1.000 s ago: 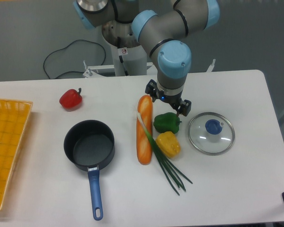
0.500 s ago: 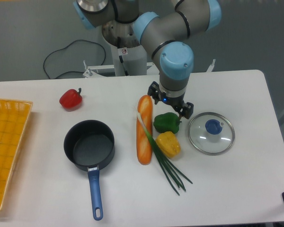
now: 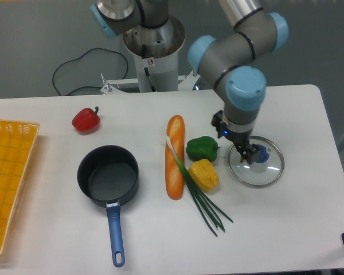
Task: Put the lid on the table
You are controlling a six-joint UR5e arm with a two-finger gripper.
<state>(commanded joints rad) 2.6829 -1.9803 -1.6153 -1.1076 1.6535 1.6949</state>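
Observation:
The lid [image 3: 268, 171], clear glass with a metal rim and a blue knob [image 3: 262, 153], lies flat on the white table [image 3: 286, 223] at the right. My gripper [image 3: 234, 140] hangs over the lid's left edge, with one fingertip [image 3: 245, 155] just left of the knob. Its jaws stand apart and hold nothing. The arm's wrist hides part of the lid's upper left rim.
A green pepper [image 3: 202, 148], a yellow pepper [image 3: 204, 174], a baguette [image 3: 175, 156] and green onions [image 3: 205, 203] lie just left of the lid. A dark saucepan [image 3: 108, 176] with a blue handle stands at centre left. A red pepper [image 3: 85, 119] and a yellow wicker tray [image 3: 8, 172] are farther left.
My gripper has moved right and towards the front, from beside the baguette and green pepper to over the lid's left edge. The lid has not moved.

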